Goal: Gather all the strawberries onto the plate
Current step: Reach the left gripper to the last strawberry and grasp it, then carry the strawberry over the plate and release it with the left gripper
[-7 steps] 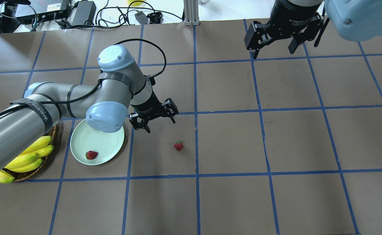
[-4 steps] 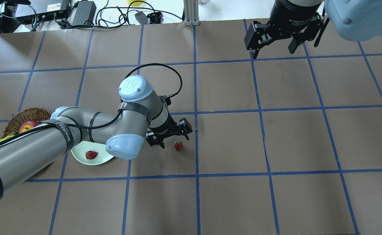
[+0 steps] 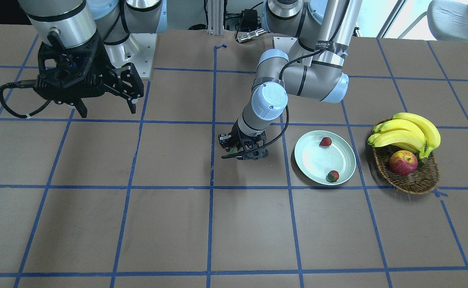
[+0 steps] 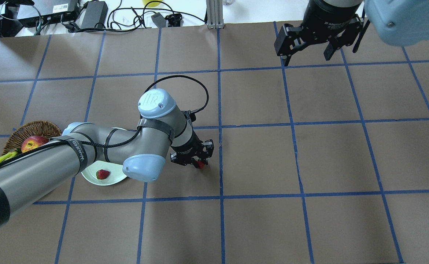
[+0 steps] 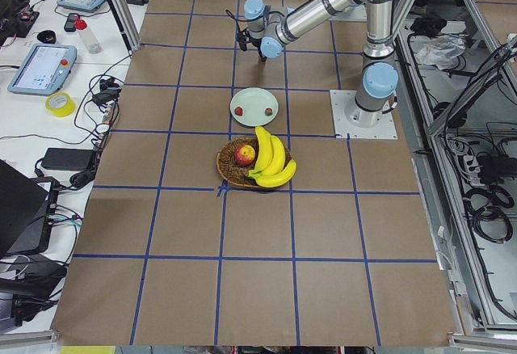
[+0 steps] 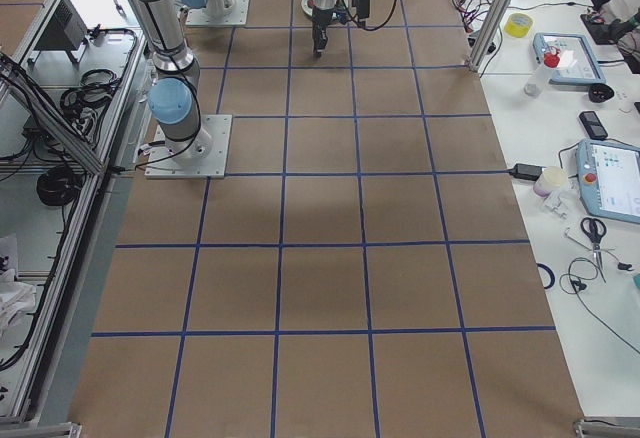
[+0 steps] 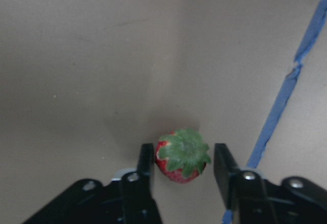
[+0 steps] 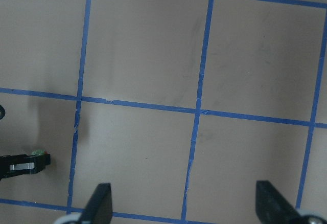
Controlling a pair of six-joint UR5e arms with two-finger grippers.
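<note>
Biggest thing first: the plate is close by on my left, with two strawberries in it. My left claw is closing, down at the table, and the last strawberry sits between its fingers with the cap up. I'd squeeze gently and stay centred so it doesn't squirt out. The basket, bananas and apple sit beyond the plate, so nothing blocks the way. My right claw hangs open, well apart.
</note>
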